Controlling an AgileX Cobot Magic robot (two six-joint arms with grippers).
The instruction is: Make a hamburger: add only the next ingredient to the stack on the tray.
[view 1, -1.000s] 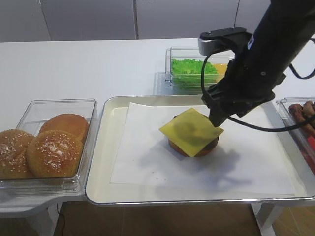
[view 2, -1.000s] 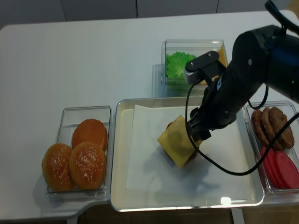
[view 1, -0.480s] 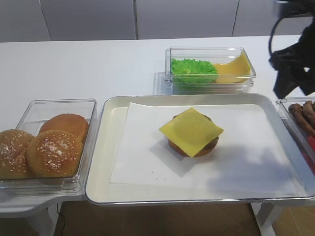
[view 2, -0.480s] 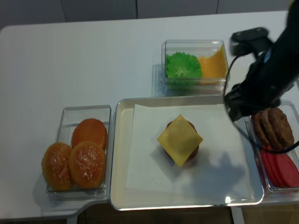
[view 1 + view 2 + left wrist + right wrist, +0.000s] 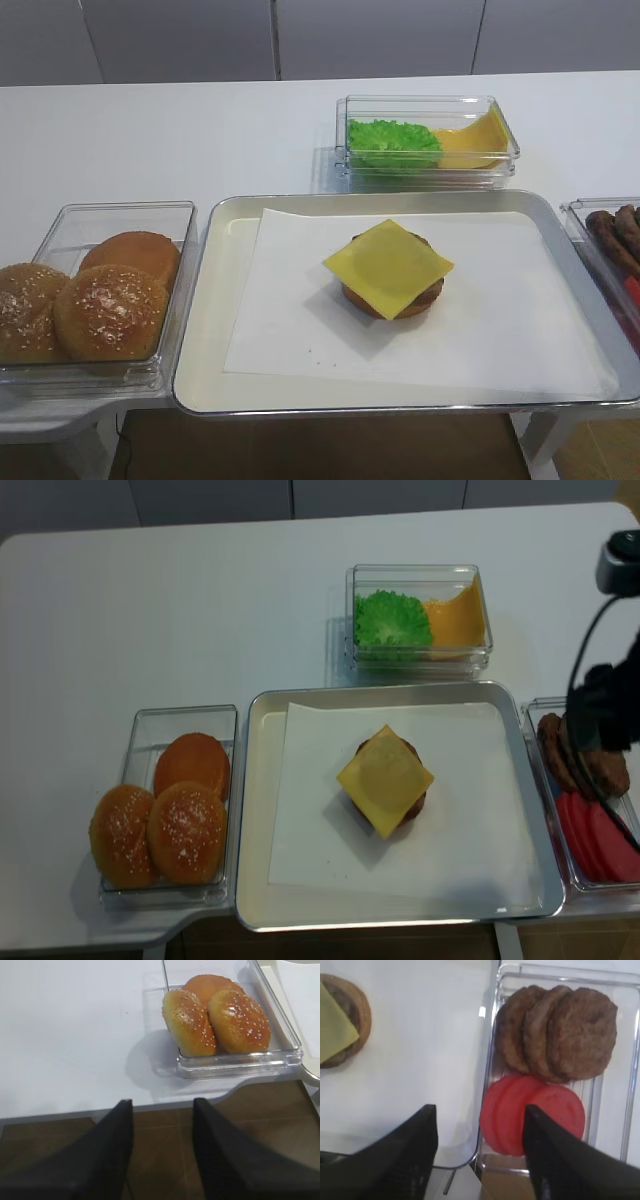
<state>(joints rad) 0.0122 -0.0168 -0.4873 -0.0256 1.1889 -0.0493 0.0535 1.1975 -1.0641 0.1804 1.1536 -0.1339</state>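
Cheese (image 5: 388,266) lies flat on the stack (image 5: 394,296), corners overhanging the patty, mid-tray (image 5: 205,330) on the paper; my right pincer (image 5: 479,1152) hangs wide open and empty above the container of patties (image 5: 559,1032) and red slices (image 5: 532,1112), my left pincer (image 5: 162,1152) open, empty, off the bench (image 5: 70,1030) edge.

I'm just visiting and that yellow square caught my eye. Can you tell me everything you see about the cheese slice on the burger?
The cheese slice is a thin, smooth, pale yellow square. It lies flat on the brown patty, turned so its corners point outward like a diamond and overhang the patty and the bun half beneath. The stack sits on white paper in the metal-rimmed tray. No pincer touches it.
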